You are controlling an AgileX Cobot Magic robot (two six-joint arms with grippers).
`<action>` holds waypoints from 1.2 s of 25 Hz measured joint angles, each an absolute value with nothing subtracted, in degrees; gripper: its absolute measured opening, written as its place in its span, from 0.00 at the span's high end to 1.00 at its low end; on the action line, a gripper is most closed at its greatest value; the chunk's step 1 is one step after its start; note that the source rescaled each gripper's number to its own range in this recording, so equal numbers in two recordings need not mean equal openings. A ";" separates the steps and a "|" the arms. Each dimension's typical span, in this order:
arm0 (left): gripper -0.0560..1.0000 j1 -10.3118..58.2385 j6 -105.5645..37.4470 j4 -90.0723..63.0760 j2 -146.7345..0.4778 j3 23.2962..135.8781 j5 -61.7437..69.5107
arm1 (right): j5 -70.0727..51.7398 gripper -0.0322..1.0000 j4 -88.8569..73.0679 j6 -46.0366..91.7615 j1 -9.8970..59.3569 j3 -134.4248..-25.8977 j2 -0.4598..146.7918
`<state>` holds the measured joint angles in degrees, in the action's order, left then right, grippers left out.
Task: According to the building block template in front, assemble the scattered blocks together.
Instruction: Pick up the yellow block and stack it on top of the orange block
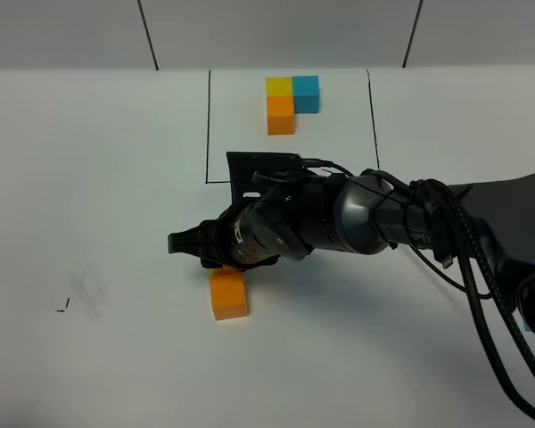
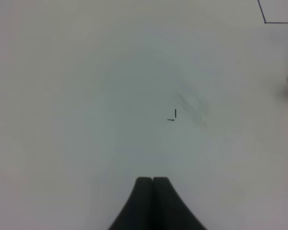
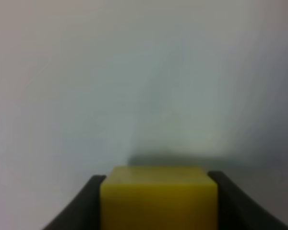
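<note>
My right gripper is set at a middling width and clamps the yellow cube between its two dark fingers, one flat against each side face. The cube fills the gap, its top face level with the fingertips. Whether its underside rests on the worktop I cannot tell.

From above, that gripper lies low and points steeply down, leaning toward the worktop's left edge, a little left of the middle and nearer the front edge than the back. The orange cube sits just in front of it, on the side toward the front edge. The gripper's body overhangs the cube's far edge, and I cannot tell whether they touch. My right arm stretches across from the right edge with black cables looped along it.

My left gripper is closed, fingers pressed together with nothing between them, above bare white surface. Ahead of it a small black mark is drawn, near the worktop's left front.

The template lies near the middle of the back edge: yellow at the corner, blue to its right, orange toward the front, all joined. A thin black frame runs down either side of it and along the front.

At the right edge a blue sliver shows behind the arm, too little to name.
</note>
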<state>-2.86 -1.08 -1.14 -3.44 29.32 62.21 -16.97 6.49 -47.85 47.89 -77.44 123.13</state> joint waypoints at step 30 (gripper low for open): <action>0.95 -2.86 -1.08 -1.14 -3.44 29.32 62.21 | -21.36 0.39 11.24 -56.90 49.88 -78.22 123.50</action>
<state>-2.86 -1.08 -1.14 -3.44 29.32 62.21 -21.36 11.24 -56.90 49.88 -78.22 123.50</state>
